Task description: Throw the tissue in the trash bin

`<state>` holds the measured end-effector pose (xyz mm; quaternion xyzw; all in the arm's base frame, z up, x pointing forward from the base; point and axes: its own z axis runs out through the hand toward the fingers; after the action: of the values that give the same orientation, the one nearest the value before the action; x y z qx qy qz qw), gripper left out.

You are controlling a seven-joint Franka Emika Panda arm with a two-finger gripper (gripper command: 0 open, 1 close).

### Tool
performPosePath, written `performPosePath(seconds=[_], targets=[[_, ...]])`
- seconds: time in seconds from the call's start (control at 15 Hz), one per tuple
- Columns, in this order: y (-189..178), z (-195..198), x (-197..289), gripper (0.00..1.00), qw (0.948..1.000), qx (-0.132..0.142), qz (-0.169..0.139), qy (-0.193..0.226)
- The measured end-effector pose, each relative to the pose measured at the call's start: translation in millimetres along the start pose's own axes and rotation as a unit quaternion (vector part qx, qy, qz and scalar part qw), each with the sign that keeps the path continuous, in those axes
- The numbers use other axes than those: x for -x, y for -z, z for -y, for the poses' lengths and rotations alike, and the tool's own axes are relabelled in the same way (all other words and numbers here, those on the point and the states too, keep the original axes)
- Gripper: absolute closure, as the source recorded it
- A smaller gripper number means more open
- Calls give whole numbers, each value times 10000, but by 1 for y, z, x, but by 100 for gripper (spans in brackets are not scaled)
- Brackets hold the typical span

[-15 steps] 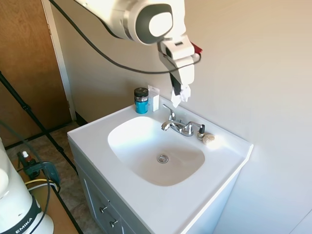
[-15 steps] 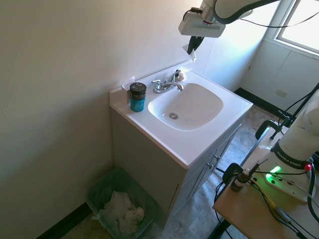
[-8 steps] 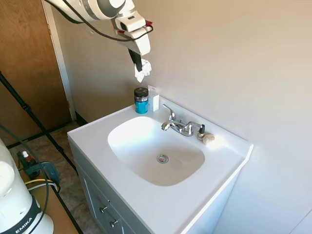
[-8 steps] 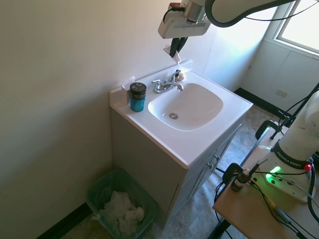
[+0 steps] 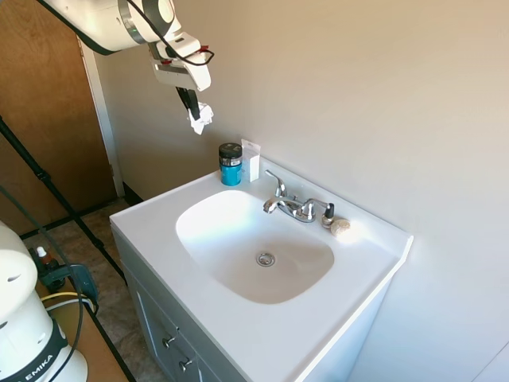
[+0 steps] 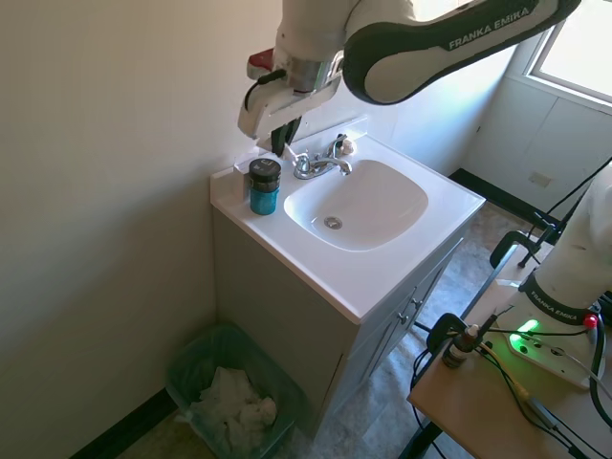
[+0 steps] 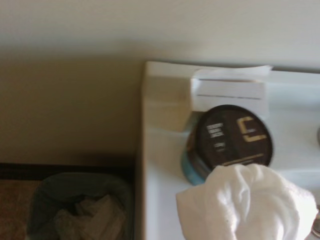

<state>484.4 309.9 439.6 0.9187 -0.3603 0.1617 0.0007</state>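
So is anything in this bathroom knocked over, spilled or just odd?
Nothing stands out. The blue jar stands upright on the vanity beside the white card, the sink basin looks dry, and the trash bin sits upright on the floor. The tool holds the tissue up in the air.

The white sink counter [image 5: 238, 334] sits on a grey cabinet. Below the jaws, at the back corner of the counter, stands a blue jar with a black lid [image 5: 231, 164]. A small white card [image 5: 251, 160] stands just behind the jar, against the wall. Farther from the jaws, a shiny tap [image 5: 293, 204] stands behind the bowl, with a little beige lump [image 5: 340, 227] beside it. On the floor, down below the jaws, stands a green trash bin [image 6: 196, 363] with crumpled paper inside
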Motion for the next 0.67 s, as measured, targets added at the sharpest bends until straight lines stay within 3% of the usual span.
performPosePath(seconds=[0.27,0.67], targets=[[-17,39,63,100,9983,145,89,551],[-106,78,99,100,9930,607,450,910]])
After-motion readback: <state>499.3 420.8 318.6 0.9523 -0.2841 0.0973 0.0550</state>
